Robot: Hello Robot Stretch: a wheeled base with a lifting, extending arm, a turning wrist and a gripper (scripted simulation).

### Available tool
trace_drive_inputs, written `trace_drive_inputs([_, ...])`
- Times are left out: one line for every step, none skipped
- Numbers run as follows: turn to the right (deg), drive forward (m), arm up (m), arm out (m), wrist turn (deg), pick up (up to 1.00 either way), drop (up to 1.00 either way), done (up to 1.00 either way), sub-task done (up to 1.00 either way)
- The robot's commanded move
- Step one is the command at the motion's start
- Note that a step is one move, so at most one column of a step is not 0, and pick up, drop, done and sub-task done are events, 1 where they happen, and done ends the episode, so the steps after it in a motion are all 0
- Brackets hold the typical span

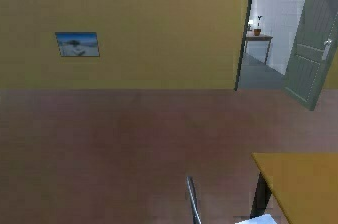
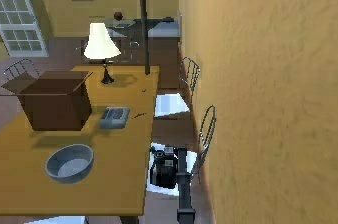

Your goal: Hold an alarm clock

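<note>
A small grey-blue boxy thing [image 2: 115, 118] lies on the wooden table [image 2: 37, 185] in the arm side view, right of a cardboard box [image 2: 52, 100]; it is too small to name as an alarm clock. The arm's dark bar [image 2: 185, 195] rises from the bottom edge beside the table's right side. At its end are the white marked squares and the gripper [image 2: 157, 158], low between the table edge and a chair. I cannot tell whether it holds anything.
On the table are also a white-shaded lamp [image 2: 101, 45] and a grey-blue bowl [image 2: 69, 161]. Wire chairs [image 2: 205, 130] stand along the yellow wall [image 2: 277, 110]. In the forward view a table corner [image 1: 312, 185], a chair back [image 1: 192, 200], bare floor and an open door [image 1: 317, 50].
</note>
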Motion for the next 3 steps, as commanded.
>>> trace_drive_inputs([0.0,0.0,0.0,0.0,18.0,0.0,0.0,0.0,0.0])
trace_drive_inputs([0.0,0.0,-0.3,0.0,0.0,0.0,0.0,0.0,0.0])
trace_drive_inputs([0.0,0.0,0.0,0.0,0.0,1.0,0.0,0.0,0.0])
